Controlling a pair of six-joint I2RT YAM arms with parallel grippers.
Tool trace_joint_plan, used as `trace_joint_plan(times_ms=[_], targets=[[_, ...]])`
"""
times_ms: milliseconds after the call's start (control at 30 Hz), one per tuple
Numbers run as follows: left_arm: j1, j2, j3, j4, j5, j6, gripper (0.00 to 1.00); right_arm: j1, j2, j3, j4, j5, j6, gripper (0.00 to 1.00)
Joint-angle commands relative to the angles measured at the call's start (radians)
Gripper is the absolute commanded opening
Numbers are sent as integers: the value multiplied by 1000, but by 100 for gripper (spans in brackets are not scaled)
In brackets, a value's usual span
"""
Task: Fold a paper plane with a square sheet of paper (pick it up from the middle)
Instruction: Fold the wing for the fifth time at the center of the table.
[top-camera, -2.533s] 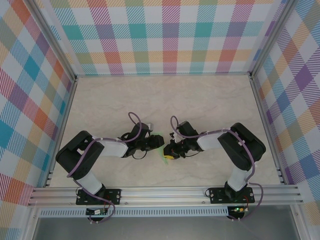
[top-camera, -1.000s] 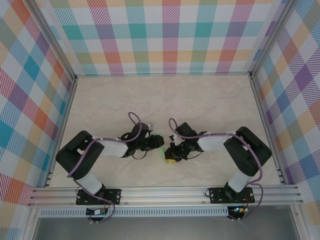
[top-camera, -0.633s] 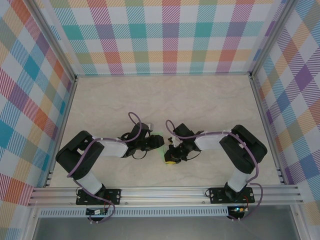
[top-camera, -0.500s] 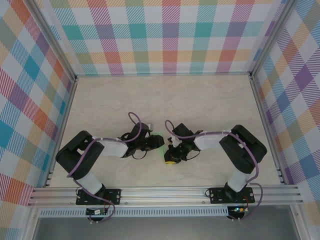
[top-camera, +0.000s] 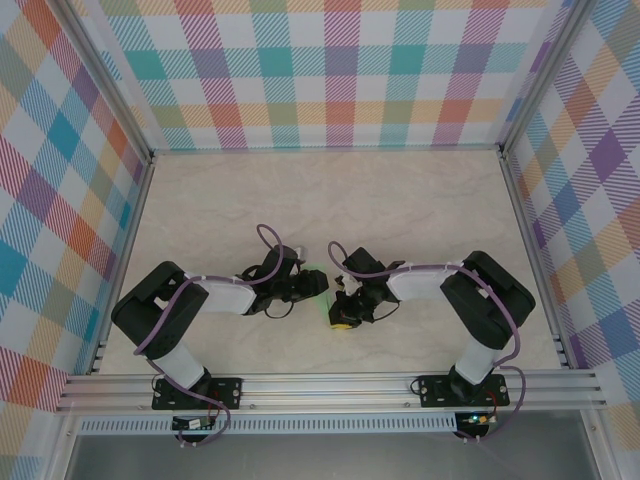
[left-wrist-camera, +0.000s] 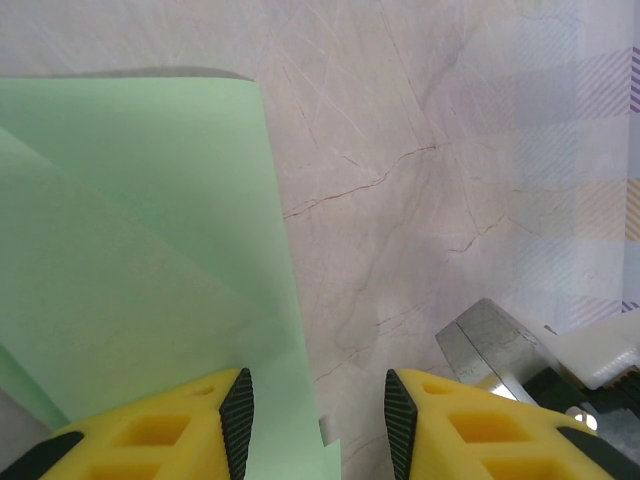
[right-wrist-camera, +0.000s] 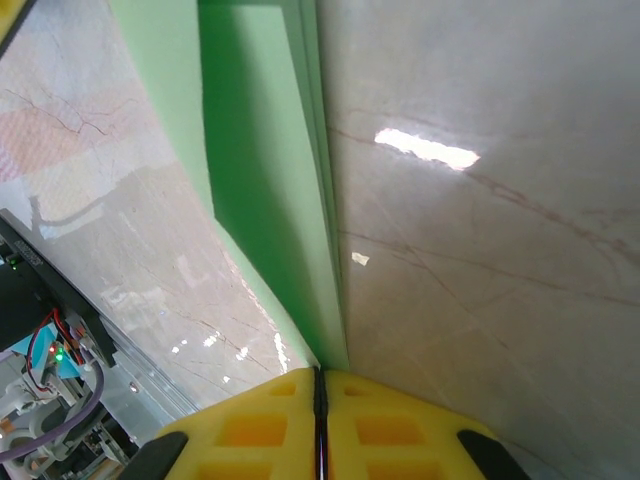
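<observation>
Right claw, mine, yellow pads pressed flat together: clenched on the folded edge of the square sheet of paper, which runs from my fingertips toward 12 o'clock. Left claw, pads apart, released: my left pad sits over the sheet, which spreads toward 10 o'clock. Marble table underneath. From above, the sheet lies between my two claws.

From above the near edge, the top camera looks steeply down on the whole table. Each wrist camera sits close over mid-table, facing past its yellow fingers; both share the green paper.
</observation>
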Motion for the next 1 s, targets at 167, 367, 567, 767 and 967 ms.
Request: trace_joint_plan(times_ms=[167, 367, 567, 767, 967], targets=[[-11, 15, -9, -61, -5, 12, 42, 10, -27, -41, -89, 37, 22, 12], [-11, 15, -7, -65, -6, 11, 42, 10, -34, -43, -89, 26, 19, 11], [-11, 14, -4, -71, -8, 11, 42, 12, -12, -45, -130, 49, 19, 10], [-11, 12, -9, -73, -15, 11, 41, 18, -43, -62, -143, 58, 14, 13], [-11, 17, -7, -73, -14, 11, 41, 22, -20, -36, -189, 75, -5, 8]])
